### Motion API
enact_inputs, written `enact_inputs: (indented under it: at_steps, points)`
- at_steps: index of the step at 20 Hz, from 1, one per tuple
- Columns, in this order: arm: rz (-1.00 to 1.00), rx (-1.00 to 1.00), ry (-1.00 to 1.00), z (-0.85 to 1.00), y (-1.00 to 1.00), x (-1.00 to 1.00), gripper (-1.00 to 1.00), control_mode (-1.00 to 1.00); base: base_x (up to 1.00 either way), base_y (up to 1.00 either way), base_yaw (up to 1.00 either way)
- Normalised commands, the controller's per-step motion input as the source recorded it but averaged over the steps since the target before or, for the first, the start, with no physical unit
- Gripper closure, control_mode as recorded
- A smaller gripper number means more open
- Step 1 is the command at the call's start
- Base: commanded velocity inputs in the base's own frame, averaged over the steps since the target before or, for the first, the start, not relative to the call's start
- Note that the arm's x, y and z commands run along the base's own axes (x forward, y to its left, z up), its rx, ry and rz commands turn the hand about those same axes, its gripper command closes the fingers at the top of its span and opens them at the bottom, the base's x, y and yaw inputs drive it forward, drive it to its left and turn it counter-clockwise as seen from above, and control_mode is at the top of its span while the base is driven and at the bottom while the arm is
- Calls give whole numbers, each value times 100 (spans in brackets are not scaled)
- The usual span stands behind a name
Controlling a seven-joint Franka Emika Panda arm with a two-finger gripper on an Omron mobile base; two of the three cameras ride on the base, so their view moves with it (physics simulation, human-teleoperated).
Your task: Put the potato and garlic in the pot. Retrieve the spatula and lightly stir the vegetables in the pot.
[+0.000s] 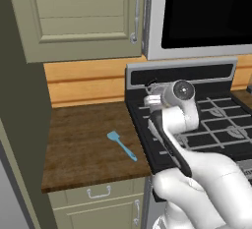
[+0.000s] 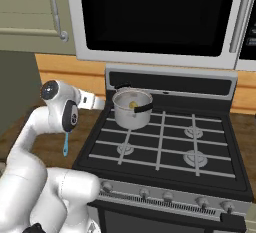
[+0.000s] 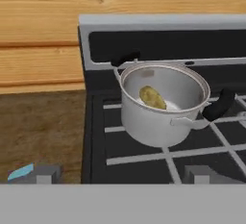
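Black stove (image 2: pixel 165 147) beside a wooden counter (image 1: pixel 83 144).

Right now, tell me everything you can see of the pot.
The pot is a shiny silver steel cylinder with dark side handles, upright and lidless on the stove's rear left burner grate. The yellowish potato lies inside on its bottom. Nothing else touches it.
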Motion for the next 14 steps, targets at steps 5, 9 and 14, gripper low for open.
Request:
enact_inputs:
  at_steps: [5,9,14]
  points:
    - [8,7,21,-2,77,-82,-100,-100,0,0,0]
    - [0,1,22,-14,51,-51,-100,-100,0,0,0]
    - [0,0,34,-43,10,-22,-100,-100,0,0,0]
